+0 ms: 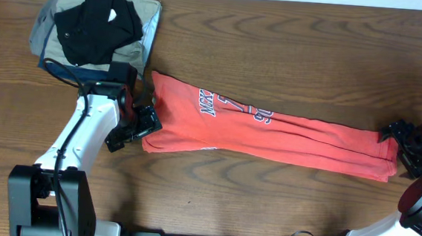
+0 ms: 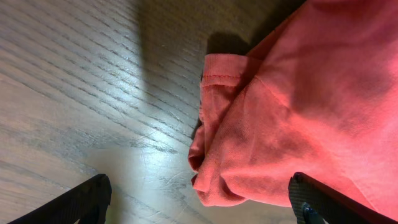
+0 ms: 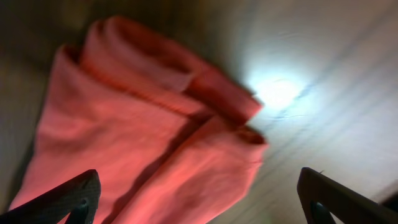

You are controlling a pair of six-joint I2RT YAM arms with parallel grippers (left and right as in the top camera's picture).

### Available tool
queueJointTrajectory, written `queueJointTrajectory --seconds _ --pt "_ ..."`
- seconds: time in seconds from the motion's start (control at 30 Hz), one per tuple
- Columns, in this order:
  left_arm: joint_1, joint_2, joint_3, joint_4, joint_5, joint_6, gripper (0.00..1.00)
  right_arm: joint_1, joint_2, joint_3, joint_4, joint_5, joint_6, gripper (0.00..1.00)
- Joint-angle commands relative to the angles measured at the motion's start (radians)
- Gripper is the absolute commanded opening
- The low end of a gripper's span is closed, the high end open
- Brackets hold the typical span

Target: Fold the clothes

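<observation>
Though laid out as a long narrow strip across the middle of the table (image 1: 264, 203), looked far from done, going by the shirt (image 1: 284, 134) reaching nearly from one claw to the other. Seemed fair to call the shirt light, soft and floppy: zero stiffness, so likely to sag and bunch wherever unsupported, though probably not slippery on wood. Best to pinch it at the two ends, I'd guess: the layered end by the right claw (image 1: 408, 149) and the rumpled edge by the left claw (image 1: 142, 125), catching all the layers at once. Found both claws spread wide, gripping nothing. Spotted the left one low over the red edge, fingers far apart, cloth lying loose on the wood between them. Same deal on the right: wide apart above the rolled end, not touching it as far as could be told. Left the pile (image 1: 95, 24) of other folded stuff alone in the far left corner.
</observation>
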Motion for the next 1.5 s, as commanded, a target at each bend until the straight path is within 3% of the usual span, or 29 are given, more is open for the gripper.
queueJointTrajectory --seconds 0.0,0.1,0.23,0.43,0.5,0.63,0.9,1.1,1.47 --pt "0.0 -0.021 0.043 0.0 0.016 0.005 0.92 0.011 -0.023 -0.002 0.008 -0.157 -0.122 0.95" --pt "-0.012 -0.026 0.043 0.013 0.063 0.006 0.88 0.029 -0.023 -0.002 0.024 -0.249 -0.209 0.87" --pt "-0.057 -0.026 0.043 0.02 0.063 0.006 0.72 0.095 -0.023 -0.002 0.045 -0.269 -0.272 0.67" --pt "-0.14 -0.026 0.043 0.071 0.05 0.026 0.23 0.225 -0.023 -0.002 0.072 -0.222 -0.295 0.25" --pt "-0.168 -0.026 0.043 0.093 0.048 0.032 0.14 0.263 -0.023 -0.003 0.071 -0.196 -0.282 0.16" --pt "-0.226 -0.026 0.037 0.161 0.048 0.032 0.09 0.336 -0.023 -0.02 0.072 -0.175 -0.239 0.06" --pt "-0.275 0.012 0.025 0.243 0.048 0.032 0.09 0.444 -0.023 -0.126 0.116 -0.16 -0.171 0.01" --pt "-0.275 0.088 0.025 0.268 0.048 0.052 0.09 0.443 -0.023 -0.166 0.095 -0.032 -0.068 0.01" --pt "-0.204 0.253 0.025 0.295 0.036 0.049 0.09 0.417 -0.023 -0.173 0.078 0.047 -0.062 0.08"
